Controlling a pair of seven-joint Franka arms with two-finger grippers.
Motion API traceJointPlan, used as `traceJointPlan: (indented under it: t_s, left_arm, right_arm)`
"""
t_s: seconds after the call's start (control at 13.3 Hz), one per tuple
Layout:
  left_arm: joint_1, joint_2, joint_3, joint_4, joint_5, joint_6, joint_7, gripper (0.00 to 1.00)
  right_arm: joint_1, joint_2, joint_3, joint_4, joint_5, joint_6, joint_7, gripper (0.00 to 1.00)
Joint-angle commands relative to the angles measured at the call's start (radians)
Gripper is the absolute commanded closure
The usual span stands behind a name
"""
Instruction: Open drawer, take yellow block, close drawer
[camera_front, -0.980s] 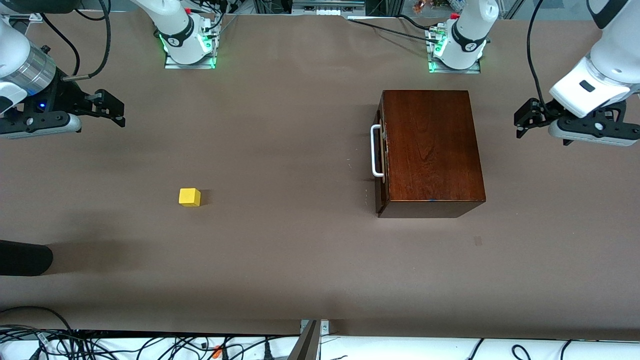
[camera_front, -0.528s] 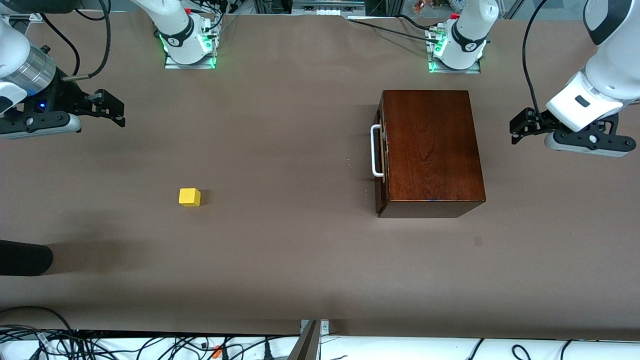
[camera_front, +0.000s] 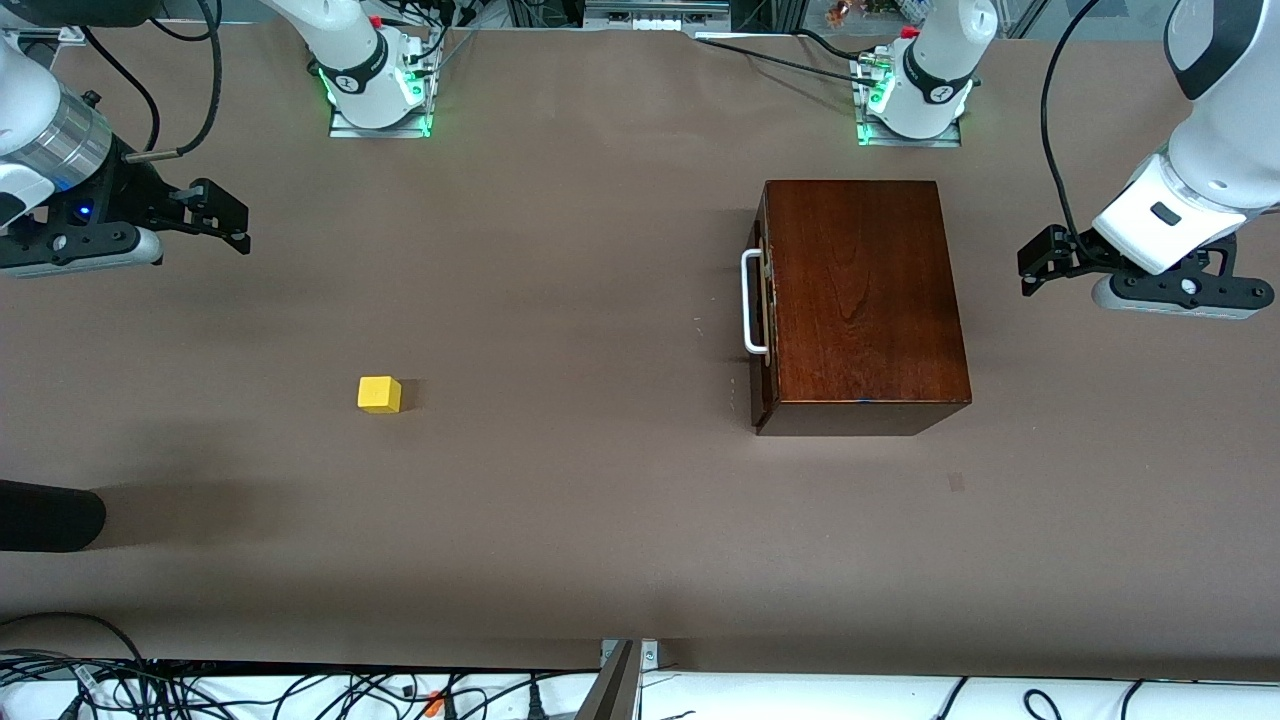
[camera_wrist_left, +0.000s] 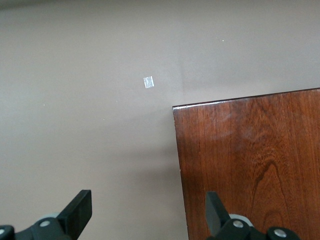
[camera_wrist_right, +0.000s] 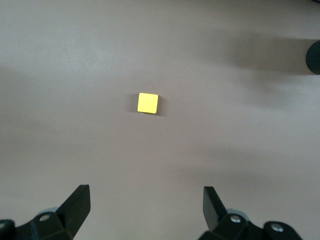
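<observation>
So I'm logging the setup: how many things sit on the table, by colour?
Yellow: 1, the yellow block
Dark brown: 1, the wooden box with its drawer shut
Total: 2

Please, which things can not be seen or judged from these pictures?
- Inside of the drawer: hidden in every view; it is shut in the wooden box.
- Handle: left wrist view shows only the box top.
- Dark object: cut off by the front view's edge.

No text, label, brand, number or sign can be read on anything here.
</observation>
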Motion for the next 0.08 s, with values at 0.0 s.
traceJointPlan:
  t_s: [0.0]
  left_arm:
    - [0.002, 0.011, 0.002, 0.032, -0.013, -0.031, 0.011, 0.0]
  right_arm:
    - [-0.007, 0.004, 0.004, 0.022, 0.006, -0.022, 0.001, 0.0]
